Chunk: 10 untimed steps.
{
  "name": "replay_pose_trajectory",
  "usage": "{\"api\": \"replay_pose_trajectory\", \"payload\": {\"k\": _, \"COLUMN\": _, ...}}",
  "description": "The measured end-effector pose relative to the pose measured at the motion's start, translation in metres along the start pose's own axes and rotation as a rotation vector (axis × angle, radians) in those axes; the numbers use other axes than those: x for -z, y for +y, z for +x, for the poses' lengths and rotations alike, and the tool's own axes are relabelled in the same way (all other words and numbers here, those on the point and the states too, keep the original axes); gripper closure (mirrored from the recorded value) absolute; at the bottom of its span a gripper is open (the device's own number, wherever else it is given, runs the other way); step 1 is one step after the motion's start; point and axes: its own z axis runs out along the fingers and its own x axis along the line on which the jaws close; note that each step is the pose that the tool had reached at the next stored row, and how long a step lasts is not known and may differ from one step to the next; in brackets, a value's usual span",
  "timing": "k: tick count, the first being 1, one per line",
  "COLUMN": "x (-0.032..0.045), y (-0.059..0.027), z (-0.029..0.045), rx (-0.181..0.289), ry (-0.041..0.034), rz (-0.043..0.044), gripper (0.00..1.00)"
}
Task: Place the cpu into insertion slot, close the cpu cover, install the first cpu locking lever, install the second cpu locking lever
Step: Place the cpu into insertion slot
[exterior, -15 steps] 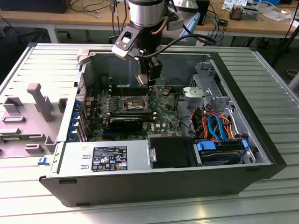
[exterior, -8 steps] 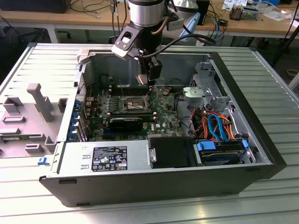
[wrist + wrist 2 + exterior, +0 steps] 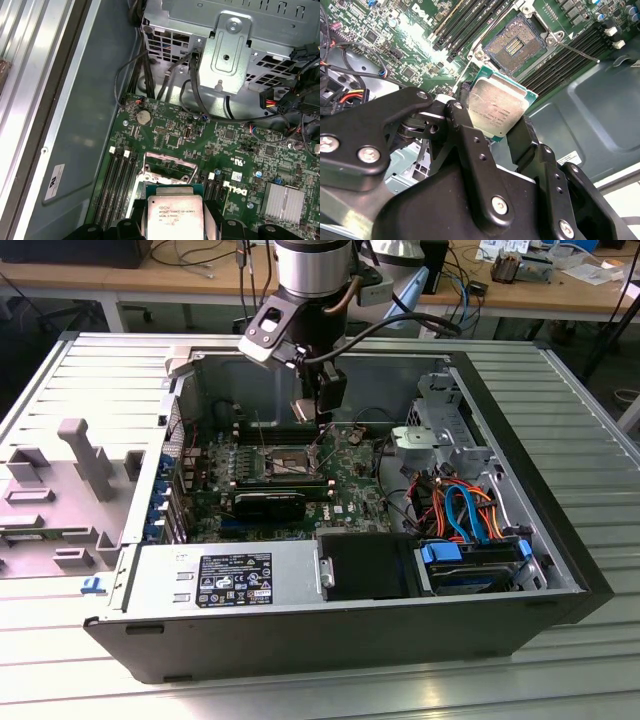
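On the exterior view's left you've got a grey plastic tray (image 3: pixel 70 475) on the bench, just beside the open PC case (image 3: pixel 300 625). Moving right, the green board (image 3: pixel 350 490) lies flat inside the case, w/ the insertion slot (image 3: pixel 290 462) near its middle. The slot is uncovered (contact grid bare in the second wrist view (image 3: pixel 512 45)), and a thin lever (image 3: pixel 577 51) sticks out free next to it. Above the board hangs the gripper (image 3: pixel 320 405), its fingers (image 3: pixel 462 130) closed on opposite edges of the cpu (image 3: pixel 497 107). The chip is held clear of the slot, silver top showing in both wrist views. Further right: drive cage (image 3: pixel 440 435), then orange & blue cables (image 3: pixel 465 510).
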Motion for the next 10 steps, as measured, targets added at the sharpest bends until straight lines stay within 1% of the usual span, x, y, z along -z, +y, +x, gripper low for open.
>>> {"api": "replay_pose_trajectory", "payload": {"k": 10, "x": -0.0001, "y": 0.0, "z": 0.0, "rx": -0.009, "ry": -0.0008, "rz": -0.0002, "gripper": 0.46}}
